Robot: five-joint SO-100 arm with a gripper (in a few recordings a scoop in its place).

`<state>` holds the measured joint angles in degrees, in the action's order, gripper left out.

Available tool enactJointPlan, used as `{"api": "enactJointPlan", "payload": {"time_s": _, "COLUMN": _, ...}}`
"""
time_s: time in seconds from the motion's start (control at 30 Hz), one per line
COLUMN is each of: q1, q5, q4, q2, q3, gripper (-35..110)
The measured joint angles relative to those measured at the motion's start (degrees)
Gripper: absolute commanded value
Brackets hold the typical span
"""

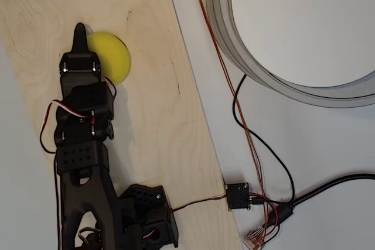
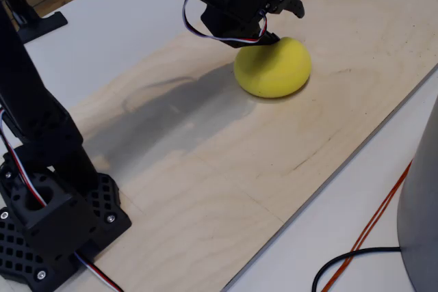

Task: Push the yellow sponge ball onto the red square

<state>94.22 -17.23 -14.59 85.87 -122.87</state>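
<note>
Yellow foam, the ball (image 2: 273,68) sits touching the end effector (image 1: 79,34) on its right in the overhead view, on a plywood board (image 1: 158,121). It is probably light, soft, apt to roll; push low and centred. The jaws are partly open; they hold nothing. Board edges lie near; open wood beyond.

Black gripper (image 1: 80,34) over left edge of yellow sponge ball (image 1: 113,55), on pale wooden board (image 1: 164,121), grey ring (image 1: 234,39) at right
</note>
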Motion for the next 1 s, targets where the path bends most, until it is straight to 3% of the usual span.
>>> {"api": "enactJointPlan", "payload": {"time_s": 1.0, "q1": -2.9, "q5": -0.4, "q4": -0.8, "q2": 8.8, "q3": -0.6, "gripper": 20}}
